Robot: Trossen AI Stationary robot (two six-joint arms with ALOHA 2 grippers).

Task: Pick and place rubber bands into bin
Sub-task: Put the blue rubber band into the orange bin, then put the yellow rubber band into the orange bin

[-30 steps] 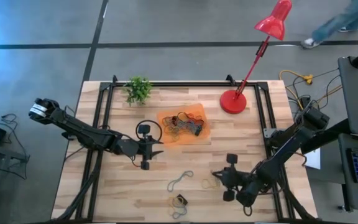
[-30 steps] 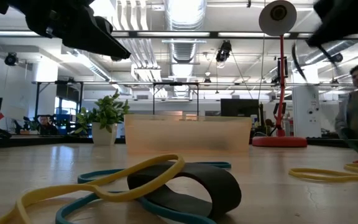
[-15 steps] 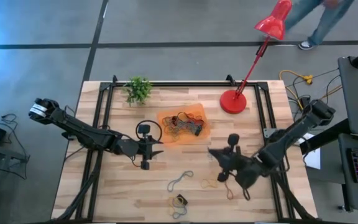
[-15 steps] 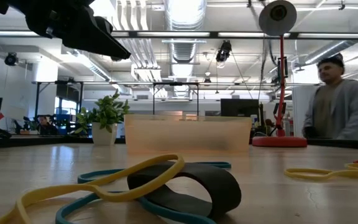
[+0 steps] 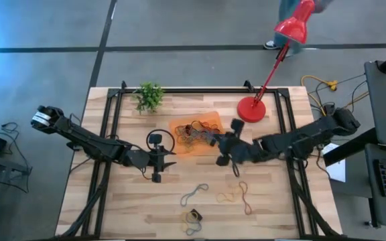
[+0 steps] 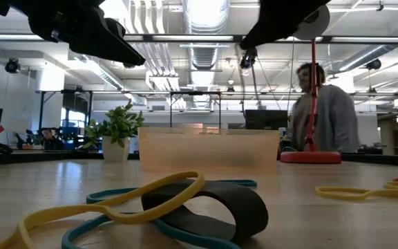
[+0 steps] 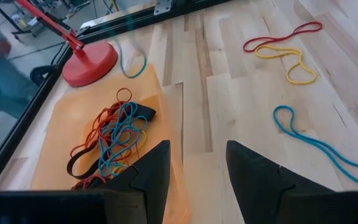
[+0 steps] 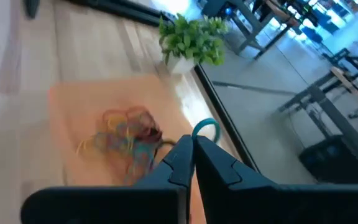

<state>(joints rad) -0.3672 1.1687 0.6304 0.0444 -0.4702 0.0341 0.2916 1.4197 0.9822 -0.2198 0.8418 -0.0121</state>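
On the wooden table [image 5: 126, 214], the bin [image 5: 214, 120] at frame centre holds many rubber bands [image 5: 194, 132]; several lie loose below. The right gripper [image 5: 217, 142], clenched on a teal band [image 8: 205, 129], reaches the bin's right edge; the left gripper [image 5: 171, 159] waits released.

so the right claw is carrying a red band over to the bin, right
Not red. The right claw is shut on a teal rubber band, looping up past its fingertips in the right wrist view. It is at the orange bin, as the high view shows.

Tangled rubber bands [image 5: 196, 132] in orange bin [image 5: 179, 148]
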